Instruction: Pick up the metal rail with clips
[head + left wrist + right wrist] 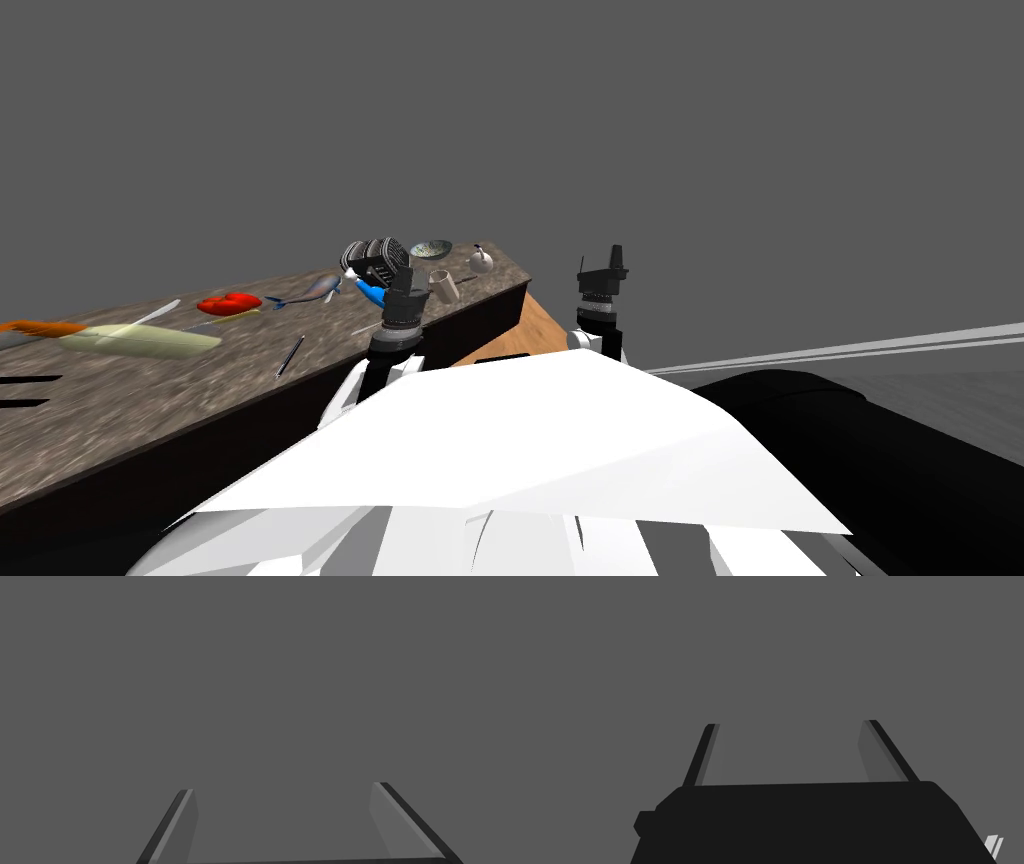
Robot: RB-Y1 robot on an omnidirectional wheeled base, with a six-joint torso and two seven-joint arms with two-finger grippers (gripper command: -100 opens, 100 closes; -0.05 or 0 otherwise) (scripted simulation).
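Dark thin rod (290, 356) on the speckled counter (150, 400), likely the rail, axis running away from me. Sits left of left gripper (283, 787), farther from right gripper (789, 722). Both spread, empty.

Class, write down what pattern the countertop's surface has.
Speckled brown and grey, like stone. The countertop shows best in the head view.

The orange thing (40, 327) at the far left of the counter (150, 420) is sliced off by the picture's edge, and the counter runs out there too. My left arm (402, 312) stands in front of the blue thing (371, 294) and the dark ribbed object (372, 258), covering part of each. That thin dark rod (289, 356) is too small for me to tell whether it carries clips.
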